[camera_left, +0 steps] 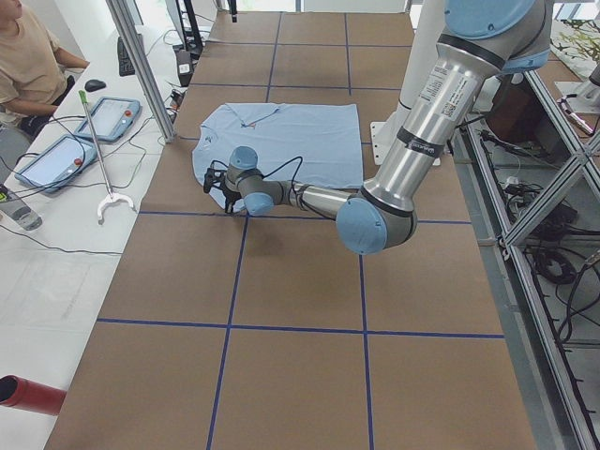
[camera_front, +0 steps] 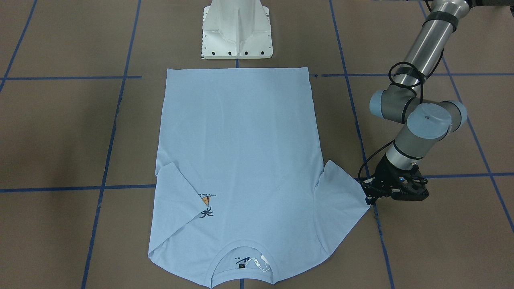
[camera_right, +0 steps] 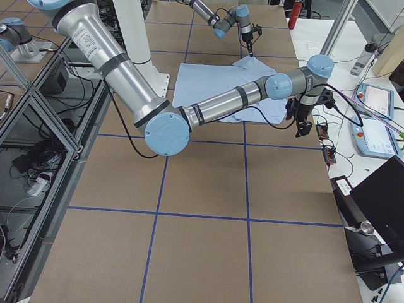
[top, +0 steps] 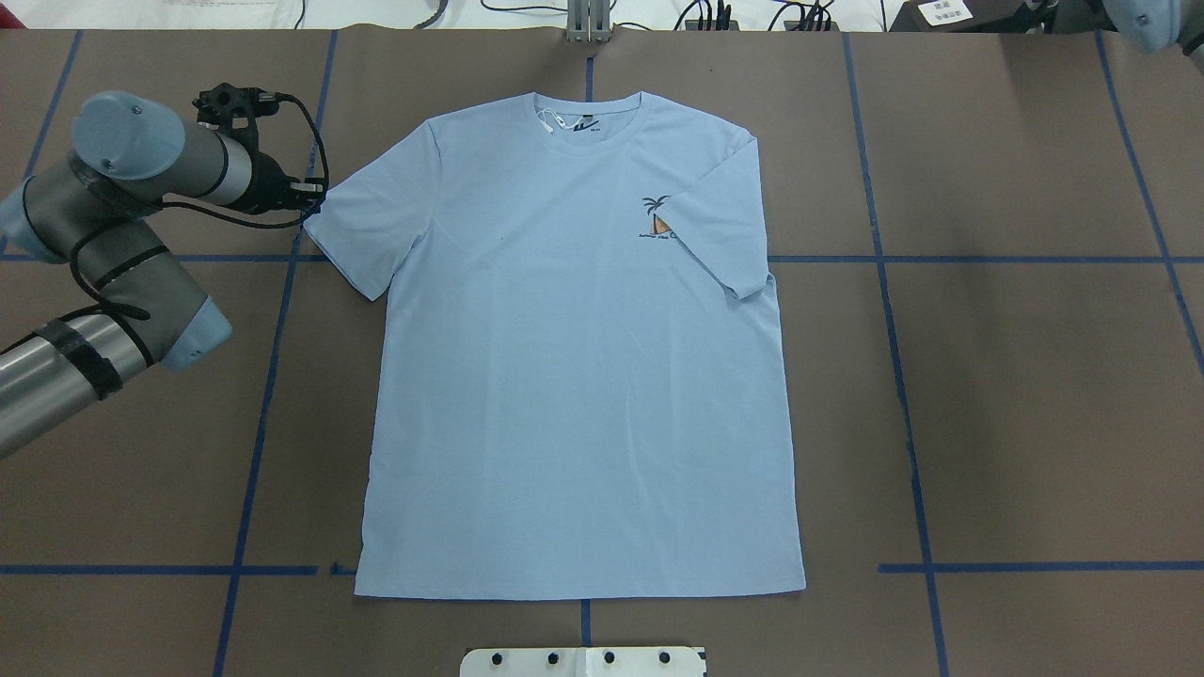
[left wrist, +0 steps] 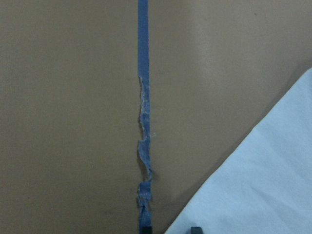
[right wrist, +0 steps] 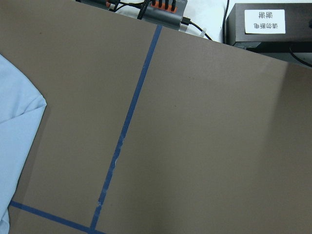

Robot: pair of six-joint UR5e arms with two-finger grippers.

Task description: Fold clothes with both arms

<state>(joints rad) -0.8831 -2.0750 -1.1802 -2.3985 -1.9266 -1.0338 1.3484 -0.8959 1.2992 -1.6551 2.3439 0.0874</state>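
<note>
The right tool (camera_right: 300, 128) shows best in the view from the right end of the worktop (top: 1016, 395), large and dark by the collar-side edge. Its fingers are apart. Its own camera shows none of them, just a sliver of cloth cut off at the frame's side.

Of the left tool (camera_front: 367, 192), the wrist camera catches only two dark fingertips (left wrist: 195, 229) at the bottom edge. They stand slightly apart, closing on the left sleeve's corner.

The T-shirt (top: 574, 376) lies flat at the middle of the worktop, hem toward the robot's white base (camera_front: 237, 32), collar and white tag (top: 555, 119) toward the opposite edge. The sleeve on the robot's right (top: 724, 226) is folded inward and hides part of the palm print (top: 657, 218).

The left sleeve (top: 376, 216) is spread out, and its outer corner meets the left tool. One fingertip is over the cloth, the other beside the torn blue tape (left wrist: 143, 73).
</note>
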